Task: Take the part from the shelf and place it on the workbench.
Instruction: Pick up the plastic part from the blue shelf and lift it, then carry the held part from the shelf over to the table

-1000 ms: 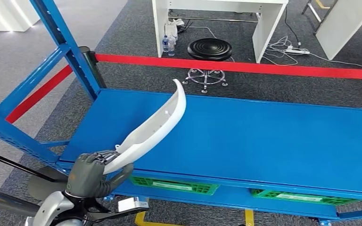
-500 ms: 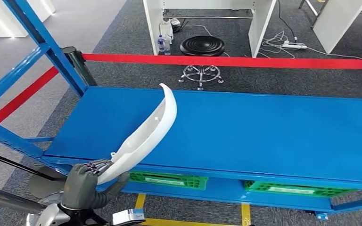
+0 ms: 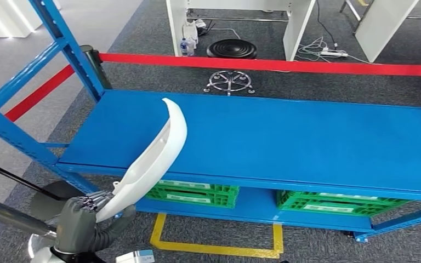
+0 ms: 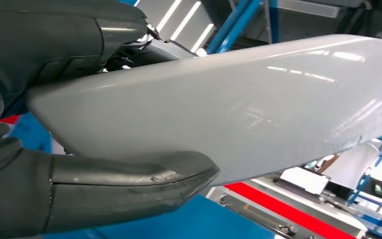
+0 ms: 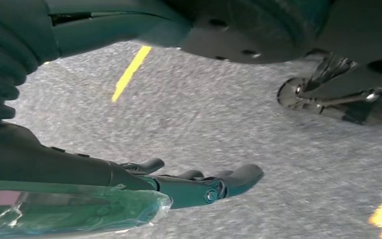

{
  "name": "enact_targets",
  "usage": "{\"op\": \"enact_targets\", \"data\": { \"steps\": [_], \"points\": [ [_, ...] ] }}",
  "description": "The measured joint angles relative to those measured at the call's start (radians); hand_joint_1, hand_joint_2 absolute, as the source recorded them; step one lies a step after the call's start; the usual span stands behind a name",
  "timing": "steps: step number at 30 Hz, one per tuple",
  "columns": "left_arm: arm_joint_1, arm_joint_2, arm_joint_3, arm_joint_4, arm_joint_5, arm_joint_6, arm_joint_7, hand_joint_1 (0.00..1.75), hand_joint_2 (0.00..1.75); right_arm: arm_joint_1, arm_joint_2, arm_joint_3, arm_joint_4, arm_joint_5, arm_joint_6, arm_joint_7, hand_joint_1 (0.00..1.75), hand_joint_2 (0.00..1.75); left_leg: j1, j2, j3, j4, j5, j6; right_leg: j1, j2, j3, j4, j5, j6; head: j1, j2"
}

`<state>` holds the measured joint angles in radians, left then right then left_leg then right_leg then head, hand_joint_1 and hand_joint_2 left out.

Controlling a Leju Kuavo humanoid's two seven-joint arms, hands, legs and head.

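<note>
The left hand (image 3: 79, 222) grips the white part (image 3: 153, 156) (curved) before the blue shelf (image 3: 307, 142).

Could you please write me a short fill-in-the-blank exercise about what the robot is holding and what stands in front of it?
1. The long curved white part is held by the robot's ____ hand.
2. The top of the shelf is coloured ____.
3. The crates under the shelf top are ____.
4. The right hand hangs over the floor and holds ____.

Missing words: left; blue; green; nothing
</note>
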<state>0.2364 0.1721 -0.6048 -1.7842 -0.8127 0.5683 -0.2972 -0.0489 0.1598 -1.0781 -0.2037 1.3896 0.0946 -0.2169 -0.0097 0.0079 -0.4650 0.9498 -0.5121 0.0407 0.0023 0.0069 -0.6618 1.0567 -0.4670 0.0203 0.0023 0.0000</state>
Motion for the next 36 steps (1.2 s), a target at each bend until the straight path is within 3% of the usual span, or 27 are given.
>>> {"op": "enact_targets", "data": {
  "steps": [2,3,4,5,7,8,9,11,13,14,15,17,18,19,20,21,23,25,26,28,29,30,31,33,34,35,36],
  "points": [
    [0.002,0.003,0.0,-0.002,0.003,0.0,0.002,1.69,1.75,-0.001,0.0,0.0,0.0,0.0,-0.002,0.0,0.0,1.75,0.001,0.004,-0.03,0.001,0.023,0.003,-0.005,-0.001,-0.026,0.113,-0.107,0.009,0.005,0.0],
    [0.003,0.005,0.0,-0.002,0.004,0.0,0.003,1.69,1.75,-0.001,0.0,0.0,0.0,0.0,-0.003,0.0,0.0,1.75,0.001,0.006,-0.045,0.003,0.035,0.002,-0.006,-0.001,-0.032,0.174,-0.136,0.013,0.005,0.0],
    [0.003,0.006,0.0,-0.002,0.004,0.0,0.003,1.69,1.75,-0.001,0.0,0.0,0.0,0.0,-0.003,0.0,0.0,1.75,0.001,0.008,-0.061,0.005,0.046,0.0,-0.008,-0.001,-0.029,0.216,-0.138,0.017,0.005,0.0],
    [0.003,0.008,0.001,-0.002,0.004,0.0,0.004,1.69,1.75,-0.001,0.0,0.0,0.0,0.0,-0.003,0.0,0.0,1.75,0.002,0.01,-0.077,0.009,0.056,-0.002,-0.009,-0.002,-0.013,0.23,-0.117,0.02,0.005,0.0],
    [0.004,0.011,0.001,-0.002,0.004,0.0,0.004,1.69,1.75,-0.001,0.0,0.0,0.0,0.0,-0.003,0.0,0.0,1.75,0.004,0.011,-0.108,0.019,0.074,-0.01,-0.014,-0.003,0.069,0.153,-0.059,0.027,0.005,0.0],
    [0.004,0.012,0.001,-0.002,0.004,0.001,0.004,1.69,1.75,-0.002,0.0,0.0,0.0,0.0,-0.003,0.0,0.0,1.75,0.004,0.011,-0.121,0.026,0.08,-0.015,-0.016,-0.004,0.128,0.077,-0.054,0.031,0.006,0.0],
    [0.004,0.013,0.001,-0.003,0.004,0.001,0.004,1.69,1.75,-0.004,0.001,0.0,0.0,0.0,-0.003,-0.001,0.0,1.75,0.003,0.011,-0.131,0.034,0.086,-0.021,-0.016,-0.004,0.18,0.002,-0.066,0.029,0.006,0.0],
    [0.004,0.015,0.002,-0.004,0.004,0.002,0.004,1.69,1.75,-0.006,0.002,0.0,0.0,0.0,-0.003,-0.002,0.0,1.75,0.001,0.012,-0.142,0.044,0.099,-0.03,-0.014,-0.001,0.225,-0.08,-0.098,0.017,0.007,0.0],
    [0.005,0.019,0.002,-0.005,0.004,0.002,0.005,1.69,1.75,-0.003,0.002,0.0,0.0,0.0,-0.003,-0.002,0.0,1.75,0.003,0.01,-0.148,0.05,0.106,-0.039,-0.013,-0.002,0.211,-0.084,-0.095,-0.003,0.006,0.0],
    [0.007,0.021,0.002,-0.005,0.004,0.002,0.005,1.69,1.75,-0.002,0.002,0.0,0.001,0.0,-0.003,-0.002,0.0,1.75,0.004,0.008,-0.152,0.062,0.087,-0.045,-0.014,-0.004,0.204,-0.083,-0.088,-0.012,0.005,0.0],
    [0.008,0.022,0.002,-0.005,0.004,0.002,0.005,1.69,1.75,-0.002,0.002,0.0,0.001,0.0,-0.003,-0.001,0.0,1.75,0.006,0.005,-0.161,0.091,0.05,-0.051,-0.014,-0.007,0.195,-0.083,-0.079,-0.022,0.004,0.0],
    [0.009,0.025,0.002,-0.005,0.004,0.003,0.005,1.69,1.75,-0.003,0.002,0.0,0.001,0.0,-0.003,-0.001,0.0,1.75,0.009,0.001,-0.187,0.202,-0.055,-0.06,-0.012,-0.008,0.173,-0.081,-0.058,-0.032,0.002,0.0],
    [0.009,0.026,0.001,-0.005,0.004,0.003,0.005,1.69,1.75,-0.003,0.002,0.0,0.001,0.0,-0.003,-0.001,0.0,1.75,0.01,0.001,-0.2,0.267,-0.093,-0.062,-0.01,-0.008,0.16,-0.078,-0.046,-0.034,0.001,0.0],
    [0.009,0.027,0.001,-0.005,0.004,0.003,0.005,1.69,1.75,-0.003,0.002,0.0,0.001,0.0,-0.003,-0.001,0.0,1.75,0.01,0.0,-0.204,0.316,-0.108,-0.061,-0.007,-0.008,0.145,-0.075,-0.035,-0.034,0.001,0.0],
    [0.009,0.028,0.001,-0.005,0.004,0.003,0.005,1.69,1.75,-0.003,0.002,0.0,0.001,0.0,-0.003,-0.001,0.0,1.75,0.01,0.0,-0.195,0.337,-0.1,-0.058,-0.005,-0.006,0.13,-0.071,-0.024,-0.035,0.001,0.0],
    [0.01,0.029,0.001,-0.005,0.004,0.003,0.005,1.69,1.75,-0.003,0.002,0.0,0.001,0.0,-0.003,-0.001,0.0,1.75,0.009,-0.002,-0.17,0.32,-0.075,-0.053,-0.002,-0.001,0.113,-0.067,-0.014,-0.035,0.001,0.0],
    [0.01,0.03,0.001,-0.006,0.004,0.003,0.005,1.69,1.75,-0.004,0.004,0.0,0.002,0.0,-0.003,-0.001,0.0,1.75,0.005,-0.031,-0.078,0.197,-0.027,-0.031,0.003,0.011,0.086,-0.062,0.005,-0.032,0.002,0.0],
    [0.011,0.031,0.002,-0.009,0.004,0.004,0.005,1.69,1.75,-0.006,0.008,0.0,0.003,0.0,-0.003,-0.002,0.0,1.75,-0.001,-0.071,0.01,0.06,-0.023,-0.011,0.004,0.027,0.07,-0.06,0.024,-0.025,0.003,0.0],
    [0.011,0.032,0.002,-0.01,0.004,0.005,0.005,1.69,1.75,-0.008,0.011,0.0,0.003,0.0,-0.003,-0.002,0.0,1.75,-0.004,-0.082,0.031,0.022,-0.029,-0.006,0.001,0.036,0.063,-0.061,0.035,-0.018,0.003,0.0],
    [0.011,0.033,0.002,-0.012,0.004,0.006,0.005,1.69,1.75,-0.007,0.011,0.0,0.004,-0.001,-0.003,-0.002,0.0,1.75,-0.006,-0.066,0.029,0.0,-0.021,-0.007,-0.003,0.053,0.047,-0.061,0.054,-0.006,0.001,0.0],
    [0.011,0.034,0.002,-0.012,0.006,0.007,0.004,1.69,1.75,-0.006,0.011,0.0,0.004,-0.001,-0.003,-0.002,0.0,1.75,-0.004,-0.055,0.019,-0.004,-0.01,-0.006,-0.004,0.051,0.037,-0.056,0.047,-0.001,0.0,0.0],
    [0.012,0.034,0.002,-0.013,0.009,0.008,0.003,1.69,1.75,-0.004,0.011,0.0,0.004,-0.001,-0.004,-0.002,0.0,1.75,-0.002,-0.043,0.008,-0.008,0.002,-0.004,-0.005,0.042,0.026,-0.038,0.019,0.003,0.003,0.0],
    [0.013,0.035,0.002,-0.013,0.013,0.01,0.001,1.69,1.75,-0.003,0.01,0.0,0.004,-0.001,-0.005,-0.002,0.0,1.75,0.001,-0.032,-0.006,-0.011,0.015,-0.003,-0.006,0.028,0.011,-0.001,-0.028,0.008,0.005,0.0],
    [0.016,0.036,0.003,-0.013,0.02,0.014,-0.004,1.69,1.75,-0.004,0.01,0.0,0.004,-0.001,-0.01,-0.002,0.0,1.75,0.0,-0.013,-0.036,-0.01,0.038,-0.001,-0.01,0.005,-0.016,0.118,-0.132,0.02,0.01,0.0],
    [0.017,0.036,0.004,-0.013,0.021,0.015,-0.005,1.69,1.75,-0.004,0.01,0.0,0.004,-0.001,-0.013,-0.003,0.0,1.75,0.0,-0.004,-0.053,-0.009,0.051,-0.003,-0.012,0.002,-0.021,0.179,-0.154,0.025,0.01,0.0],
    [0.017,0.036,0.004,-0.013,0.022,0.015,-0.006,1.69,1.75,-0.004,0.01,0.0,0.004,-0.001,-0.015,-0.003,0.0,1.75,0.0,0.003,-0.07,-0.008,0.064,-0.005,-0.013,0.001,-0.016,0.219,-0.146,0.03,0.01,0.0],
    [0.017,0.036,0.004,-0.013,0.022,0.015,-0.006,1.69,1.75,-0.004,0.01,0.0,0.004,-0.001,-0.017,-0.003,0.0,1.75,0.001,0.009,-0.088,-0.005,0.076,-0.008,-0.014,0.0,0.002,0.229,-0.116,0.033,0.011,0.0]
  ]
}}
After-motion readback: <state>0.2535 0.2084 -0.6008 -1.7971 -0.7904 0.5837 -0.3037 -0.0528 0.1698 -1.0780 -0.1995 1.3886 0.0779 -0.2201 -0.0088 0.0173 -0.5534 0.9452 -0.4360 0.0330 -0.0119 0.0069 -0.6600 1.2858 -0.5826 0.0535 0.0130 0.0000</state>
